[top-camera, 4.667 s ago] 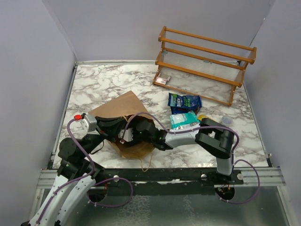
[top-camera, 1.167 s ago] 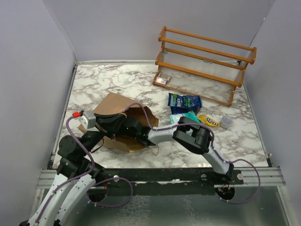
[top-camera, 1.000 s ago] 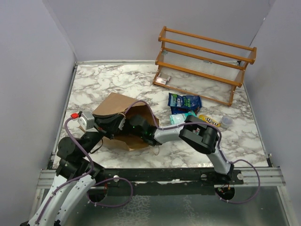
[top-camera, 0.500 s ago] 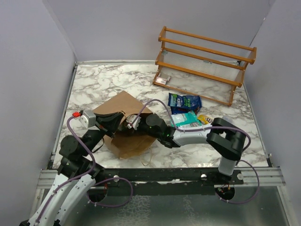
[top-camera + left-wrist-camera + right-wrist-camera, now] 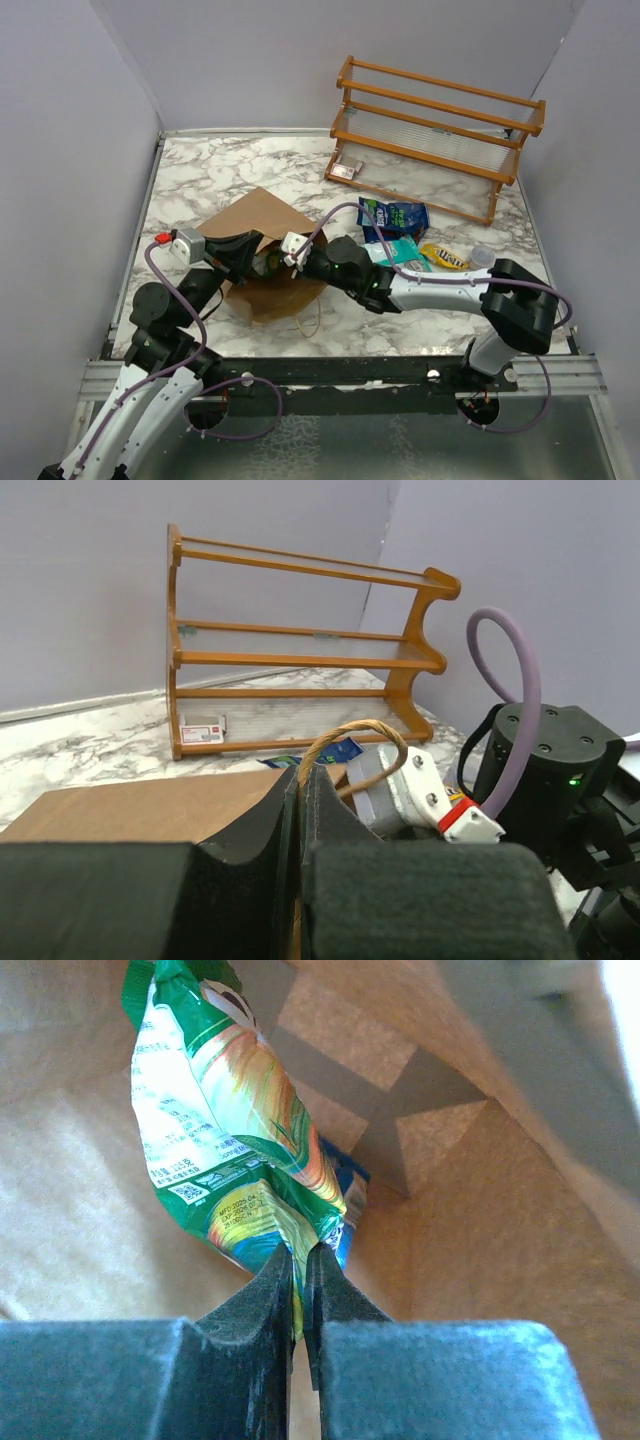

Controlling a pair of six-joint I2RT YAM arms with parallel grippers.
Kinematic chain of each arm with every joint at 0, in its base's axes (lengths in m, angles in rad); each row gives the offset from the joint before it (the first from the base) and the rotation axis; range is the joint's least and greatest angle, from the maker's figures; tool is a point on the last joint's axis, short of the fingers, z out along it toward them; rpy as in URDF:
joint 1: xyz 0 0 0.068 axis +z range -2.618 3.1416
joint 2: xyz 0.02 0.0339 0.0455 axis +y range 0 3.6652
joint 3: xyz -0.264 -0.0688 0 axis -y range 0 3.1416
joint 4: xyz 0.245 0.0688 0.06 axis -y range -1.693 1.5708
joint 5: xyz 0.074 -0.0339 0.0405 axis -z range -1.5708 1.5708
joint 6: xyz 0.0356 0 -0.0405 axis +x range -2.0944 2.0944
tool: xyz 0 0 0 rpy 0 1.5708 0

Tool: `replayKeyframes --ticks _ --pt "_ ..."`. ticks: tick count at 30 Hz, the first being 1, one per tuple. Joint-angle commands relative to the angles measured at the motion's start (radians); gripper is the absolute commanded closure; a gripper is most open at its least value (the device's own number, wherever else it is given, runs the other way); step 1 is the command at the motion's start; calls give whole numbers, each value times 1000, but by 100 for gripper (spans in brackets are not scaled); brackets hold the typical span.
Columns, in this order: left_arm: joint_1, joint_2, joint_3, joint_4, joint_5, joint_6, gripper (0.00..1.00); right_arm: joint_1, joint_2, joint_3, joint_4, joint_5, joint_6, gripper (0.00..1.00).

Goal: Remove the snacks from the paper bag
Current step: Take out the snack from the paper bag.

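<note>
The brown paper bag lies at the table's front left, its mouth toward the right. My left gripper is shut on the bag's twisted loop handle and holds that edge up. My right gripper is shut on the bottom edge of a green snack packet inside the bag. A blue packet lies deeper in, behind the green one. From above, the right gripper sits at the bag's mouth. Blue, teal and yellow snacks lie on the table to the right.
A wooden rack stands at the back right, with a small pale box on its lowest shelf. A clear cup sits beside the yellow packet. The bag's other handle trails toward the front edge.
The right arm has drawn back to the right, bringing its gripper from deep in the bag to the mouth. The bag has shifted and flattened slightly. The left gripper keeps its hold on the handle.
</note>
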Motion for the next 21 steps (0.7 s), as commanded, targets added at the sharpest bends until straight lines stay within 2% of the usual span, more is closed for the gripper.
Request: replayKeyframes --ticks 1,11,21 --pt "-4 3 25 43 -86 7 100 4 -107 18 -40 -54 56 99" --pt "-4 23 23 85 -154 30 100 4 -354 -25 -294 -53 -89 99" --pt "-4 89 38 116 -185 45 100 5 -608 -25 -511 -215 -164 99"
